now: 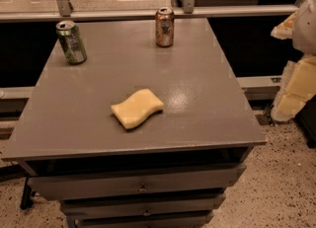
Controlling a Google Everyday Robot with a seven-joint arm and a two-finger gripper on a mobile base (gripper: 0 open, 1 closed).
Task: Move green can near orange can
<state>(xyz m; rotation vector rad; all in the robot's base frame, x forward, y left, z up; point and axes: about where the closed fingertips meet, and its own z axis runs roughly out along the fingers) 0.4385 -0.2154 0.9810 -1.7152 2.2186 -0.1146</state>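
Note:
The green can stands upright at the far left of the grey table top, with a dark green and white label and a silver top. The orange can stands upright near the far edge, towards the middle, well to the right of the green can. My gripper hangs at the right edge of the camera view, off the table's right side and far from both cans. It holds nothing that I can see.
A yellow sponge lies flat near the middle front of the table. Drawers are below the front edge. A metal rail and glass partition run behind the table. Speckled floor is to the right.

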